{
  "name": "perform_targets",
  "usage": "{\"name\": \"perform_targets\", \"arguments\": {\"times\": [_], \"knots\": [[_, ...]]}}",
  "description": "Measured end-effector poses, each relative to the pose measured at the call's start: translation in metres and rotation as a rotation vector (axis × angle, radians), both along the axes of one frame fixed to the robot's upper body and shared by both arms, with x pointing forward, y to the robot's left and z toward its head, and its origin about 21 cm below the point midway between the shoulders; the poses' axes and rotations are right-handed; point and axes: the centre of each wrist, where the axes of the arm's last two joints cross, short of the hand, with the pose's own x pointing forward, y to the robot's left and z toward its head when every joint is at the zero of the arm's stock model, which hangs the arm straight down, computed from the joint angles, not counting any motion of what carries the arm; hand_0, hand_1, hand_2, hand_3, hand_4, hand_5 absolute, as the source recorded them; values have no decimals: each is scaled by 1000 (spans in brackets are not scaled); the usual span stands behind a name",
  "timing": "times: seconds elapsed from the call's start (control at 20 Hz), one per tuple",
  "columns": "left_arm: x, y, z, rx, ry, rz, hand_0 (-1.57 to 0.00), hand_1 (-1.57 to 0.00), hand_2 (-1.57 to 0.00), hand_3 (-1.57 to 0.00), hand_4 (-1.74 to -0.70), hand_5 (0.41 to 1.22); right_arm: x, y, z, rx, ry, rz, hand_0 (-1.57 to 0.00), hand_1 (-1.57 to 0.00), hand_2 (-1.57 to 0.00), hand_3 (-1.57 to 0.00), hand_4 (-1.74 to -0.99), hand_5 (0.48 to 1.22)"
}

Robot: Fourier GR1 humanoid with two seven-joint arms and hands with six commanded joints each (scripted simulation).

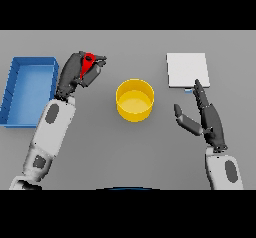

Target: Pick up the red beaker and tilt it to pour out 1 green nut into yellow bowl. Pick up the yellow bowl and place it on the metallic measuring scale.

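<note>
The red beaker (pixel 88 63) shows only as a red sliver between the curled fingers of my left hand (pixel 80 72), which is shut on it at the table's upper left. The yellow bowl (pixel 135 99) stands upright in the middle, to the right of that hand and apart from it; I cannot make out a nut inside it. The metallic measuring scale (pixel 187 70) is a flat pale square at the upper right. My right hand (pixel 206 116) rests open just below the scale, its fingertips near the scale's front edge.
A blue tray (pixel 29 89) sits at the far left, beside my left forearm. Bare grey table lies between the bowl and the scale.
</note>
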Motion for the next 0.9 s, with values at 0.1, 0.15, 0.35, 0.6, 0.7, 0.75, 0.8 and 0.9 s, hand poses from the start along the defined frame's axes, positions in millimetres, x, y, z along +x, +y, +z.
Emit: {"name": "perform_targets", "arguments": {"times": [0.1,0.15,0.35,0.6,0.7,0.75,0.8,0.9], "knots": [[2,-1,10,92,-20,-22,-1568,-1568,-1568,-1565,-1677,1123,0,3,2,7,-5,4,1,1,1,1,-1277,688],[5,-7,14,166,-22,-37,-1569,-1569,-1569,-1566,-1690,1124,-3,4,-1,15,2,10,1,1,1,1,-1274,688],[11,-19,29,490,-64,-132,-1570,-1570,-1570,-1569,-1720,1145,-2,3,4,6,0,-11,1,1,1,1,-1284,692],[20,-35,46,842,-64,-257,-1571,-1571,-1571,-1570,-1734,1196,-4,1,3,-18,-3,-11,1,1,1,1,-1290,694],[22,-41,52,953,-54,-308,-1571,-1571,-1571,-1571,-1640,1205,-7,3,2,-9,7,-6,1,1,1,1,-1290,685],[25,-48,59,1023,-47,-321,-1571,-1571,-1571,-1571,-1606,1208,-5,3,3,7,18,-10,1,1,1,1,-1284,678],[24,-53,56,1072,-46,-356,-1571,-1571,-1571,-1478,-1630,1211,-3,3,3,25,25,-16,1,1,1,1,-1278,672],[27,-61,62,1196,-42,-374,-1571,-1571,-1571,-1355,-1663,1214,-5,1,1,48,32,-23,1,1,1,1,-1279,651]]}}
